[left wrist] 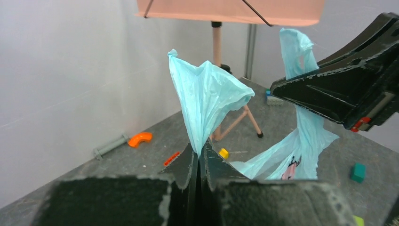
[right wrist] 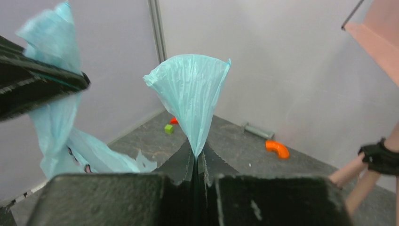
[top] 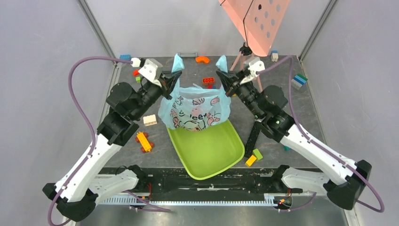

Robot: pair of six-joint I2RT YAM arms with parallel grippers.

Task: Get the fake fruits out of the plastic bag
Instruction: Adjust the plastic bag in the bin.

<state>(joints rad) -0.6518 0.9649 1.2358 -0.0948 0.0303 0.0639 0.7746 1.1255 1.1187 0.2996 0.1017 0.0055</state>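
Note:
The light-blue plastic bag (top: 195, 110) with cartoon prints hangs stretched between my two grippers, its bottom at the far rim of the lime-green tub (top: 207, 157). My left gripper (top: 175, 80) is shut on the bag's left handle (left wrist: 207, 96). My right gripper (top: 223, 78) is shut on the right handle (right wrist: 190, 96). Both handle tips stick up past the fingers. The right gripper's fingers show in the left wrist view (left wrist: 343, 89). No fake fruits show in any view; the bag hides whatever is inside.
Toy blocks lie around: orange ones (top: 145, 141) and a cream one (top: 150, 120) at left, yellow and green ones (top: 254, 157) at right, a red one (top: 208, 80) and an orange curved piece (top: 203, 59) at the back. A pink stand (top: 251, 28) rises at back right.

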